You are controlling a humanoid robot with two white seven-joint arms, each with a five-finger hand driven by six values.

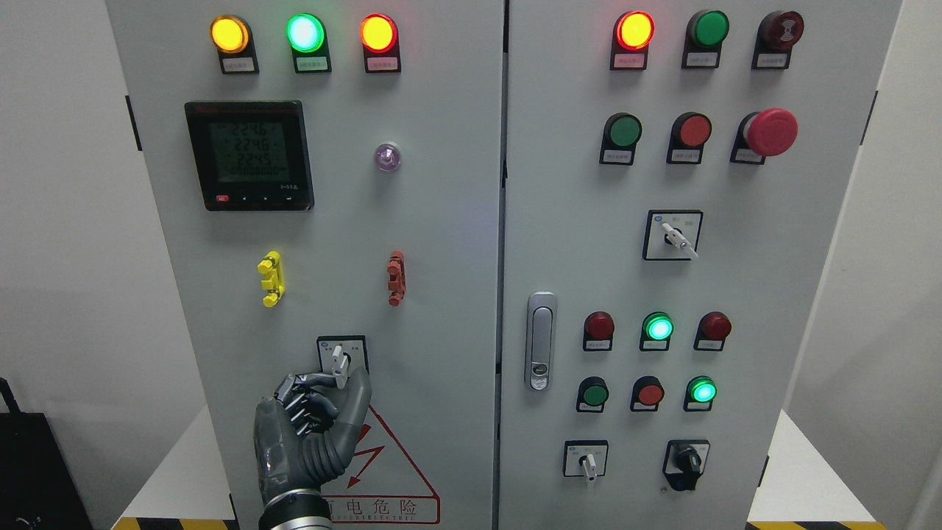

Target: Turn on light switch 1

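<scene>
Head view: grey control cabinet, two doors. Left hand raised from bottom edge at lower L door, below digital meter. Rotary switch w/ white lever seen low on L door, just above warning triangle. Lever pinched between thumb and index fingertip; other fingers curled into palm. Lever pointed approx. upright. Top row of L door: indicator lamps lit orange, green, orange. Door handle seen on R door. Right hand not seen.
</scene>
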